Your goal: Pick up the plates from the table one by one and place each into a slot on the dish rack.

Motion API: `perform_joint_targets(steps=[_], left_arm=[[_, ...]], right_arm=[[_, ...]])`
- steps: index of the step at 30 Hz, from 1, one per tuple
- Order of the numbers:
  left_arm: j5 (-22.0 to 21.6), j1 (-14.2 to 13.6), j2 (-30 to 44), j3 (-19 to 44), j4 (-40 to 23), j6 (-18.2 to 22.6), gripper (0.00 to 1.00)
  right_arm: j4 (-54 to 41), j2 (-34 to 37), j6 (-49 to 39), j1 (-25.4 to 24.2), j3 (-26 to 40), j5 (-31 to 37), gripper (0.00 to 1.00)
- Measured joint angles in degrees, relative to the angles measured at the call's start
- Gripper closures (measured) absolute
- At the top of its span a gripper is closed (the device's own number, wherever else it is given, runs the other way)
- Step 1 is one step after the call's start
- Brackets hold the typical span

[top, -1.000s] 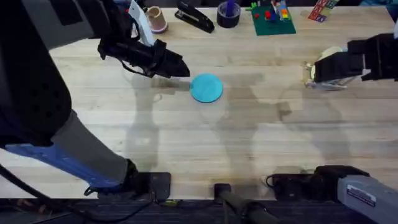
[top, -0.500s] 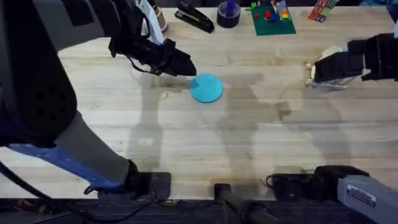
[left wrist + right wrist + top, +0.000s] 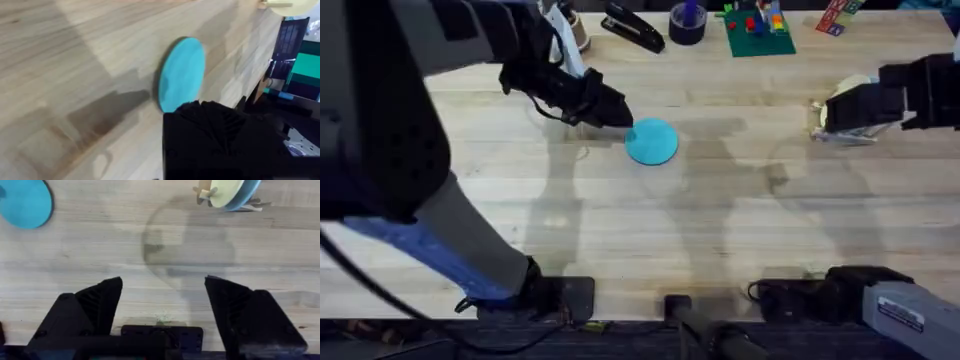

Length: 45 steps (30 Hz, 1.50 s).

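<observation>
Reaching low across the pale plank worktop (image 3: 720, 220), our left claw (image 3: 616, 117) meets the rim of the flat turquoise round plastic plate (image 3: 652, 141), its jaws shut, presumably to lift it toward the small wooden dowel rack (image 3: 227, 197), while our right claw (image 3: 162, 300) hangs spread wide.

no text, brand, number or sign reads clearly anywhere. a white label (image 3: 903, 312) on the right arm's base carries dark print, too small to make out. a colourful printed card (image 3: 836, 15) at the table's far edge is also illegible.
</observation>
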Motion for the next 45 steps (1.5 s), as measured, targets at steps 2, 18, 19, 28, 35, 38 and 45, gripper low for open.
perform_joint_targets(steps=[2,18,19,28,35,38,45], left_arm=[[-0.16,0.00,1.98,0.00,0.49,-0.02,0.962],[-1.87,0.26,9.47,0.61,1.49,-0.70,0.962],[-1.89,0.26,9.47,0.63,1.47,-0.72,0.963],[-1.91,0.26,9.47,0.63,1.46,-0.85,0.962],[-1.93,0.26,9.47,0.63,1.49,-1.14,0.961],[-1.93,0.26,9.47,0.63,1.49,-1.31,0.960],[-1.93,0.26,9.47,0.63,1.49,-1.33,0.961]], right_arm=[[0.00,0.00,0.00,0.00,0.00,0.00,0.007],[0.00,0.00,0.00,0.00,0.00,0.00,0.007],[0.00,0.00,0.00,0.00,0.00,0.00,0.006],[0.04,0.00,0.00,0.00,0.00,0.00,0.008],[1.59,0.49,0.39,0.00,0.00,-2.94,0.007],[4.07,2.23,0.64,0.00,0.00,-5.72,0.008],[10.43,9.70,1.85,0.00,0.00,-15.26,0.007]])
